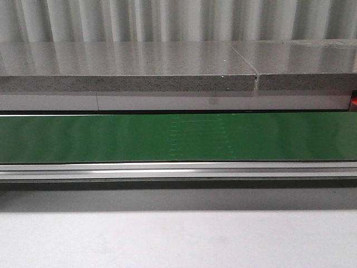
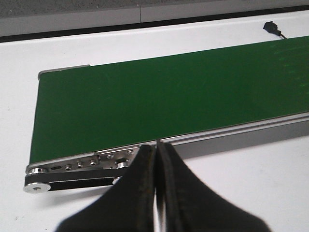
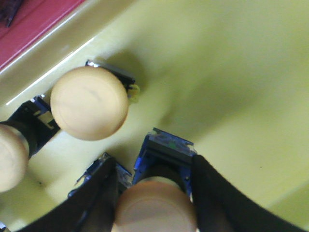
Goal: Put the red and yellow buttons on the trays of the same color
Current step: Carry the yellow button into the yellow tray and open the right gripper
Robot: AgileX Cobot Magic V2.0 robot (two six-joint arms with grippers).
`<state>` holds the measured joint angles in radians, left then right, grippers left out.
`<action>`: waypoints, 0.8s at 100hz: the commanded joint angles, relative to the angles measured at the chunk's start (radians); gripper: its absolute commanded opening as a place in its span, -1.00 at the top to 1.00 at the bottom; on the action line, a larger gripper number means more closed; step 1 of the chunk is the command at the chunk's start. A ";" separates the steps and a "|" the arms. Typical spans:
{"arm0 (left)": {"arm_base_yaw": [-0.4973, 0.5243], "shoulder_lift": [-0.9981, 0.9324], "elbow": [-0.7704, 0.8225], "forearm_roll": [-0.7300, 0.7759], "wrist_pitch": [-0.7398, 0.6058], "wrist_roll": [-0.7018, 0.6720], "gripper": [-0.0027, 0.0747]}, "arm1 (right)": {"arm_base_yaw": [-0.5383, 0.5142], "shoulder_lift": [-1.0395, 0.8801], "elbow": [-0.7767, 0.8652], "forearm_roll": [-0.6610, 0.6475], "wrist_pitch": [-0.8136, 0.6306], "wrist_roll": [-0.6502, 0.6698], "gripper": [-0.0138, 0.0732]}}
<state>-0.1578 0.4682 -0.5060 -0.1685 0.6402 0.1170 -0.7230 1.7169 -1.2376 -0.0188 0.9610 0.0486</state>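
Right now the right end effector is sitting low inside the yellow tray, its two dark fingers flanking a yellow button whose rounded cap is filling the gap between them; the fingers are lying against the button's sides, so the end effector is reading as closed on it, though whether the button is already resting on the tray floor cannot be told from this close view. The button is standing cap-up on its blue-and-black base, its axis running upright between the fingers, so the coming move looks to turn on simply letting go and lifting straight away. Just beside it, another yellow button is standing in the same tray, and a third yellow button is showing at the frame's edge, all near one another. A strip of the red tray is lying beyond the yellow tray's rim; a dark object in it is partly visible here. Meanwhile the left end effector is hanging with its fingers pressed together and nothing between them, just beside the near end of the green conveyor belt, whose surface is carrying no button in either view. The white desk is supporting the conveyor.
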 commanded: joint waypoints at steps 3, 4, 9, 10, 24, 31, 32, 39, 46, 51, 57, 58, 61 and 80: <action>-0.008 0.005 -0.026 -0.017 -0.064 0.001 0.98 | -0.009 -0.026 -0.004 -0.015 -0.053 0.007 0.48; -0.008 0.005 -0.026 -0.017 -0.064 0.001 0.98 | -0.009 -0.025 -0.002 -0.015 -0.059 0.010 0.48; -0.008 0.005 -0.026 -0.017 -0.064 0.001 0.98 | -0.009 -0.020 0.016 -0.015 -0.079 0.017 0.48; -0.008 0.005 -0.026 -0.017 -0.064 0.001 0.98 | -0.009 -0.018 0.021 -0.015 -0.081 0.018 0.48; -0.008 0.005 -0.026 -0.017 -0.064 0.001 0.98 | -0.009 -0.005 0.047 -0.008 -0.124 0.026 0.48; -0.008 0.005 -0.026 -0.017 -0.064 0.001 0.98 | -0.009 -0.003 0.047 -0.005 -0.127 0.026 0.46; -0.008 0.005 -0.026 -0.017 -0.064 0.001 0.98 | -0.009 -0.003 0.047 -0.004 -0.127 0.026 0.45; -0.008 0.005 -0.026 -0.017 -0.064 0.001 0.98 | -0.009 -0.003 0.047 0.000 -0.128 0.026 0.34; -0.008 0.005 -0.026 -0.017 -0.064 0.001 0.98 | -0.009 -0.003 0.047 0.000 -0.128 0.026 0.14; -0.008 0.005 -0.026 -0.017 -0.064 0.001 0.98 | -0.009 -0.003 0.047 0.000 -0.127 0.026 0.00; -0.008 0.005 -0.026 -0.017 -0.064 0.001 0.98 | -0.009 -0.003 0.047 0.000 -0.127 0.026 -0.14; -0.008 0.005 -0.026 -0.017 -0.064 0.001 0.98 | -0.009 -0.003 0.047 0.000 -0.126 0.026 -0.15; -0.008 0.005 -0.026 -0.017 -0.064 0.001 0.98 | -0.009 -0.003 0.047 0.000 -0.125 0.026 -0.19; -0.008 0.005 -0.026 -0.017 -0.064 0.001 0.98 | -0.009 -0.003 0.047 0.004 -0.117 0.026 -0.20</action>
<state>-0.1578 0.4682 -0.5043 -0.1685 0.6402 0.1170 -0.7230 1.7521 -1.1684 -0.0165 0.8563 0.0731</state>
